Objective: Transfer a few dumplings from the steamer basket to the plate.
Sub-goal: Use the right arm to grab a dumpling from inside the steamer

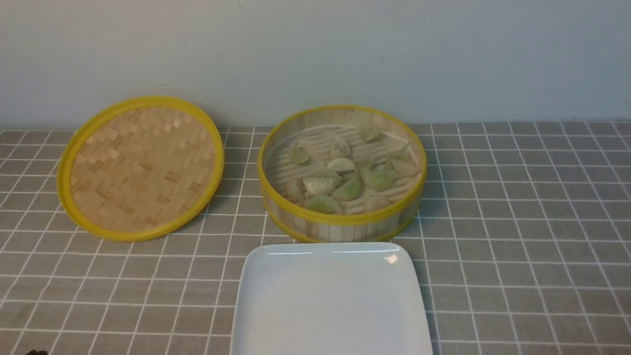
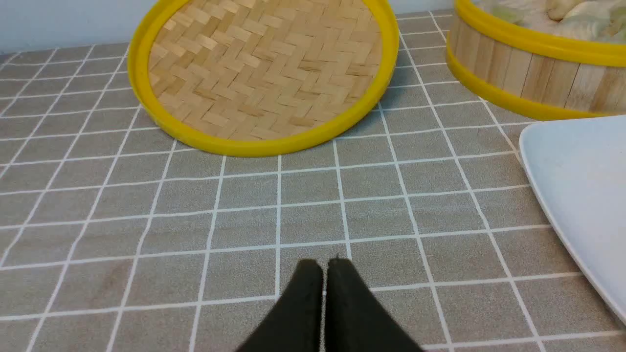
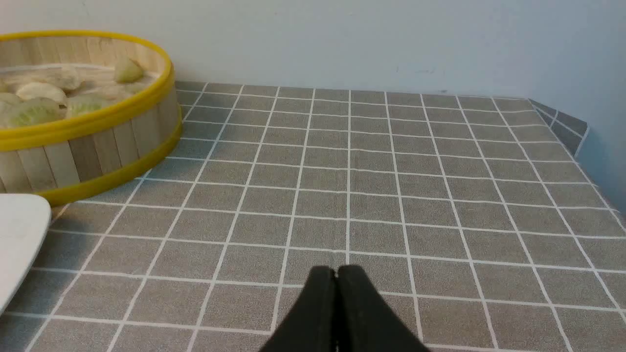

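Note:
The steamer basket (image 1: 340, 222) stands at the table's middle with several pale green and whitish dumplings (image 1: 345, 180) on its slatted floor. The white plate (image 1: 330, 305) lies bare just in front of it, almost touching. In the left wrist view my left gripper (image 2: 324, 264) is shut and holds nothing, over bare cloth, with the basket (image 2: 528, 73) and plate (image 2: 582, 195) off to one side. My right gripper (image 3: 336, 270) is shut and holds nothing, over the cloth to the right of the basket (image 3: 98, 146) and the plate's corner (image 3: 19, 234). Neither gripper shows in the front view.
The flat woven lid (image 1: 140, 167) with a yellow rim leans tilted at the back left, also large in the left wrist view (image 2: 264, 73). A grey checked cloth (image 1: 517, 222) covers the table, a pale wall stands behind, and the table's right edge (image 3: 582, 142) shows in the right wrist view.

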